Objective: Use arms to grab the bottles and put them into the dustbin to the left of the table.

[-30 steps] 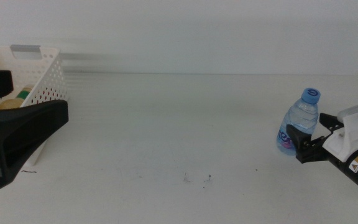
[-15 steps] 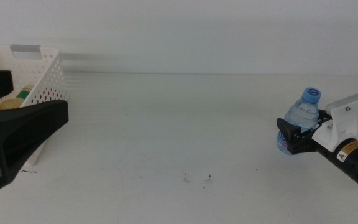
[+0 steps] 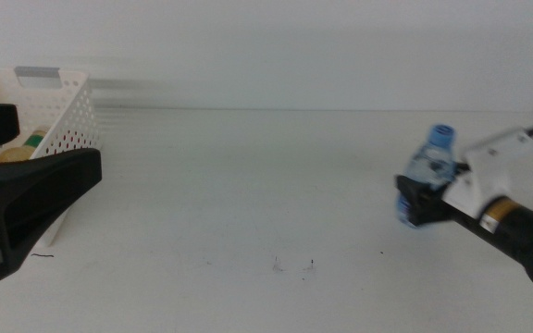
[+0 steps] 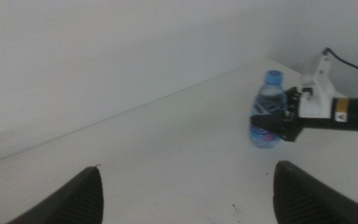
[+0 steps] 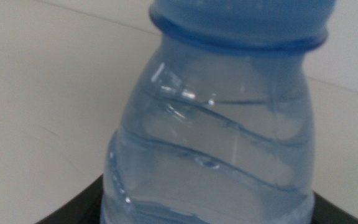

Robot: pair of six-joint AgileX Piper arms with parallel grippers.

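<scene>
Now farther left: water bottle [image 3: 425, 178] in right gripper [image 3: 421, 202], tilted

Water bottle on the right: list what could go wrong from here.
1. The right gripper holds the water bottle low on its body, and the bottle already tilts; it could swing or slip on the way.
2. The dustbin sits at the far left, so the carry spans the whole table.
3. The left gripper, open beside the dustbin, may block the drop.

right arm [image 3: 512, 222]: black, white wrist block, yellow label, black cable | left pincer [image 3: 26, 199]: matte black wedge jaws
</scene>
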